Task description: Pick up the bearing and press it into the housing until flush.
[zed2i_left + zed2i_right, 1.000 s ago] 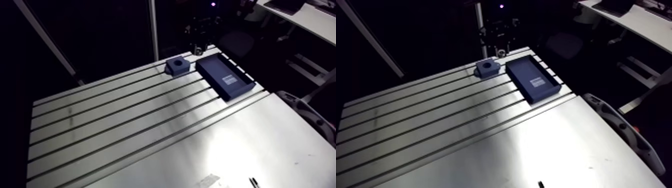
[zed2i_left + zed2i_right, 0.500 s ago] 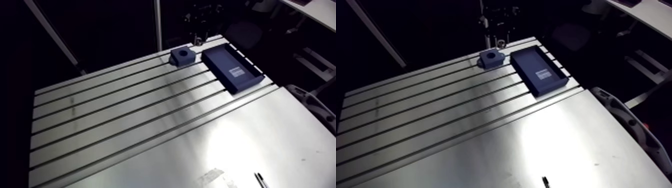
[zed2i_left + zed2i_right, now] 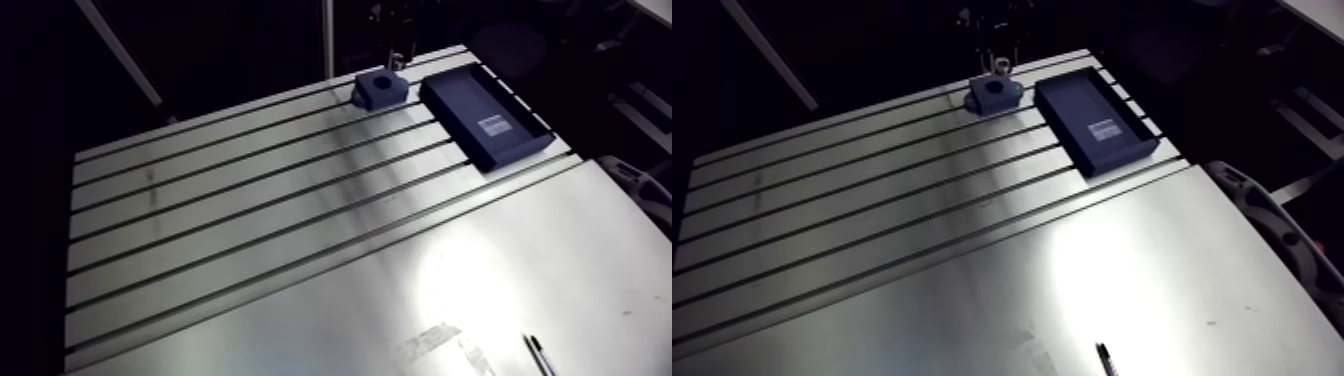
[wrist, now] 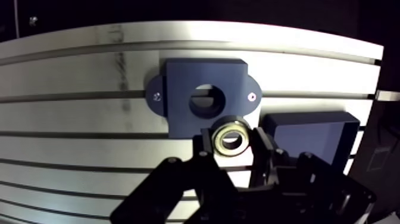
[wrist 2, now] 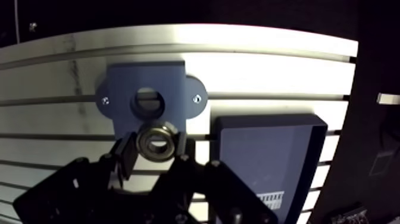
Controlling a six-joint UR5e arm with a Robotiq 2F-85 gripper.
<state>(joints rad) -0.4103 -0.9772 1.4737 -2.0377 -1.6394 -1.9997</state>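
In the wrist view my gripper point(image 4: 233, 140) is shut on the bearing point(image 4: 232, 137), a metal ring with a brass-coloured face, held between the two dark fingertips. Just ahead of it lies the blue housing point(image 4: 205, 95), a square block with two screwed ears and an empty round bore point(image 4: 208, 101). The bearing hangs above the housing's near edge, short of the bore. In the arm view the housing point(image 3: 381, 89) sits at the table's far edge, with the gripper point(image 3: 397, 60) small and dark right behind it.
A dark blue tray point(image 3: 484, 118) with a white label lies beside the housing on the slotted aluminium table point(image 3: 250, 220). A black pen point(image 3: 540, 355) lies on the smooth plate near the front.
The arm camera has shifted, so the whole picture slid. The gripper with the bearing now sits lower and closer over the housing than just before.
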